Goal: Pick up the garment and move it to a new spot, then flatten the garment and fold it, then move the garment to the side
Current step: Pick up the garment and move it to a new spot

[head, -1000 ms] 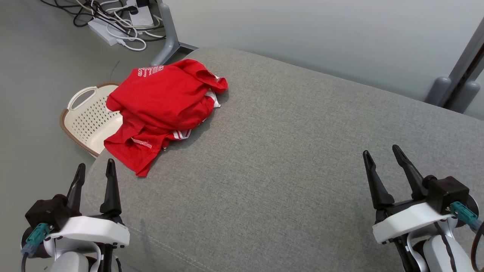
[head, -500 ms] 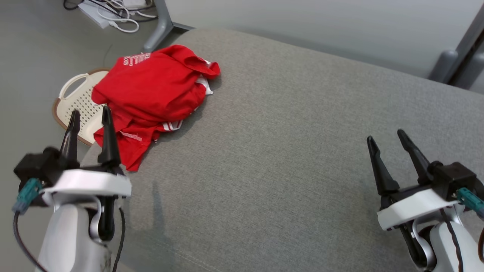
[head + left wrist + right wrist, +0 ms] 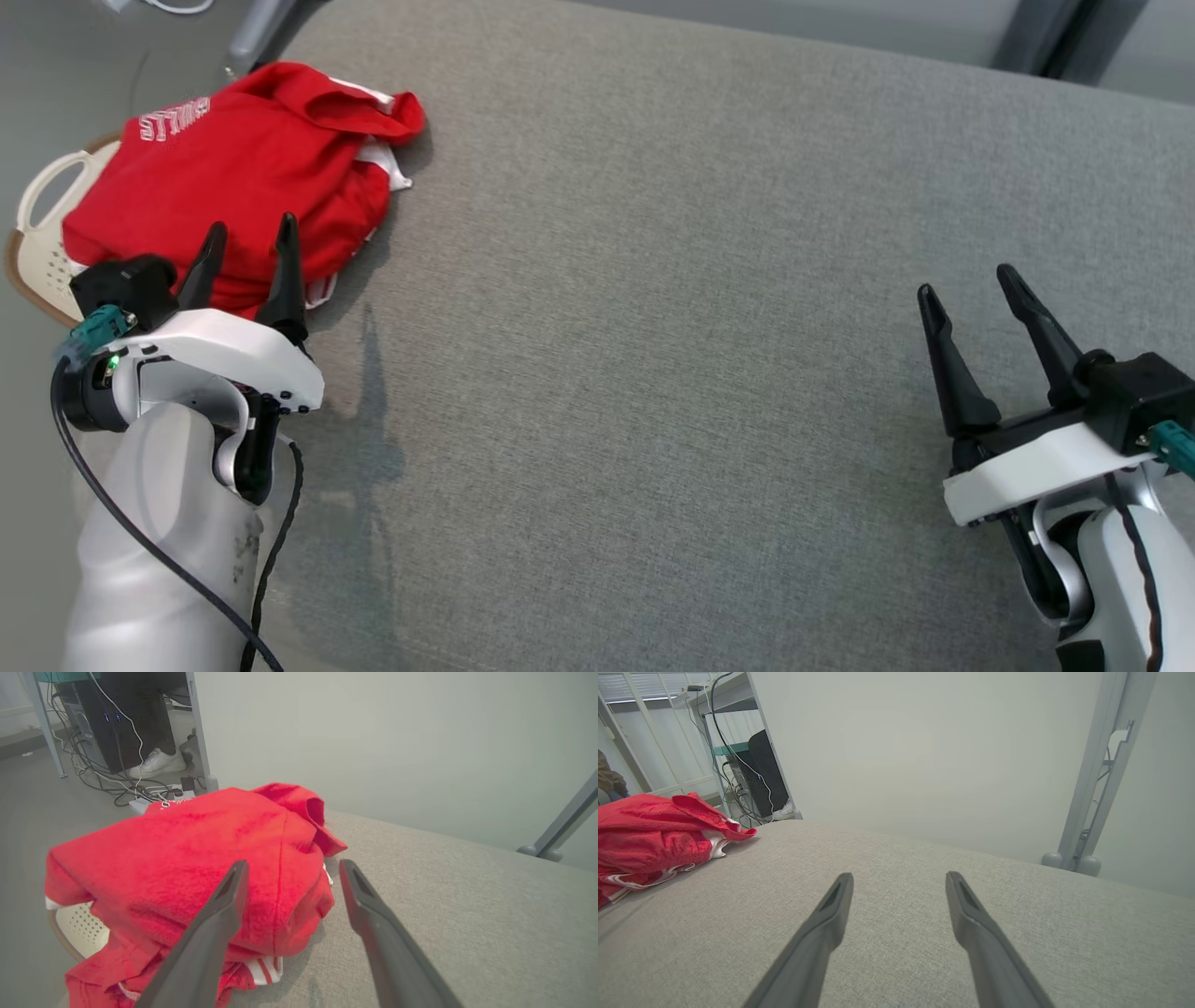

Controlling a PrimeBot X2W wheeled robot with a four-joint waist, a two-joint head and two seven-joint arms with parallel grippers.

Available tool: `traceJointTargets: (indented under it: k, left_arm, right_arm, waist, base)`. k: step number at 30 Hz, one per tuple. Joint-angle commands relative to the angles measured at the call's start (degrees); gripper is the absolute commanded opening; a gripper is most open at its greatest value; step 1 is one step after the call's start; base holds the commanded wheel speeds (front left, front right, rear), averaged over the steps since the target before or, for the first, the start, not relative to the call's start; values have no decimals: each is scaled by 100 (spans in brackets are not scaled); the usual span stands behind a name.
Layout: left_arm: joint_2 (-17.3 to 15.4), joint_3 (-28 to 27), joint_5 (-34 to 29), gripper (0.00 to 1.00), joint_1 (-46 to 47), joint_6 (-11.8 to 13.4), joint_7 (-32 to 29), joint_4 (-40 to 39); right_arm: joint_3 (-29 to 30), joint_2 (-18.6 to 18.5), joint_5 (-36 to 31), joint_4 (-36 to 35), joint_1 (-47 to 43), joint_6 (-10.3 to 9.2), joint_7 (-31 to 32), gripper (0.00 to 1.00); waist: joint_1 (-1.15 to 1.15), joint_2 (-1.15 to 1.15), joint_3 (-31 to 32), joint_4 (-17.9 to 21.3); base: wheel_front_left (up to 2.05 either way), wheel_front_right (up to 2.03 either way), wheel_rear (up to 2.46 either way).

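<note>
Trouble could begin at the far left, where a basket (image 3: 37, 266) sits on the floor below our garment (image 3: 233, 149), bunched on the cushion's (image 3: 653, 373) left edge and partly overhanging. Our left gripper (image 3: 253, 224), fingers apart, hangs at its near side. We think a shallow pinch might catch one layer and spill the rest overboard. Our right gripper (image 3: 965, 281), fingers also apart, waits well away.

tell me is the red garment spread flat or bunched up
Bunched up: the red fabric garment lies in a rumpled heap on the grey upholstered surface, its layers overlapping.
</note>
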State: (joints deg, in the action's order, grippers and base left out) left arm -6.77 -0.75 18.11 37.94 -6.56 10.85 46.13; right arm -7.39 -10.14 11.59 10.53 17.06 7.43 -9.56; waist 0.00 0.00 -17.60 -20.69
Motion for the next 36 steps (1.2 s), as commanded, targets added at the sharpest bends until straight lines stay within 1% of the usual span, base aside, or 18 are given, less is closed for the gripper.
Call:
traceJointTargets:
  k: [1, 6, 7, 8, 9, 11, 14, 17, 20, 24, 30, 36]
  left_arm:
    - [-63, -1, 45, 100, 184, -21, -10, 201]
    - [-167, 69, -29, 100, 484, 42, 14, 902]
    - [-221, 85, -55, 31, 550, 58, 35, 1013]
    - [-221, 85, -55, 31, 550, 58, 35, 1013]
    - [-248, 97, -64, 0, 599, 55, 33, 1124]
    - [-271, 151, -121, 0, 666, 74, 82, 1285]
    - [-308, 245, -181, 0, 759, 38, 234, 1394]
    - [-286, 257, -161, 0, 742, 21, 366, 1325]
    - [-323, 196, -146, 0, 600, 13, 435, 1046]
    - [-353, -1, -165, 0, 233, 65, 438, 83]
    - [-272, -266, -246, 0, -742, 154, 439, -1542]
    - [-214, -350, -251, 0, -1713, 280, 410, -2778]
  right_arm:
    - [43, -51, -21, 6, 56, 11, -8, 100]
    - [40, -39, 14, 30, 133, 11, -34, 100]
    - [38, -36, 13, 31, 145, 11, -37, 100]
    - [38, -36, 13, 31, 145, 11, -37, 100]
    - [33, -31, 11, 38, 143, 11, -44, 100]
    - [28, -18, 16, 58, 138, 11, -58, 100]
    - [41, -17, 36, 71, 113, 11, -73, 100]
    - [75, -2, 49, 103, 49, 11, -118, 100]
    - [125, 54, 63, 155, -7, 11, -177, 100]
    - [213, 160, 86, 219, -130, 11, -249, 100]
    - [347, 275, 99, 279, -359, 11, -355, 100]
    - [427, 359, 82, 266, -618, 11, -391, 100]
  waist:
    - [0, 0, -143, 97]
    - [0, 0, -224, 110]
    - [0, 0, -234, 110]
    - [0, 0, -234, 110]
    - [0, 0, -238, 109]
    - [0, 0, -223, 97]
    - [0, 0, -186, 66]
    - [0, 0, -96, 28]
    - [0, 0, 57, 36]
    - [0, 0, 314, 71]
    - [0, 0, 738, 154]
    - [0, 0, 1024, 266]
  base:
    - [0, 0, 0]
    - [0, 0, 0]
    - [0, 0, 0]
    - [0, 0, 0]
    - [0, 0, 0]
    - [0, 0, 0]
    - [0, 0, 0]
    - [0, 0, 0]
    - [0, 0, 0]
    - [0, 0, 0]
    - [0, 0, 0]
    - [0, 0, 0]
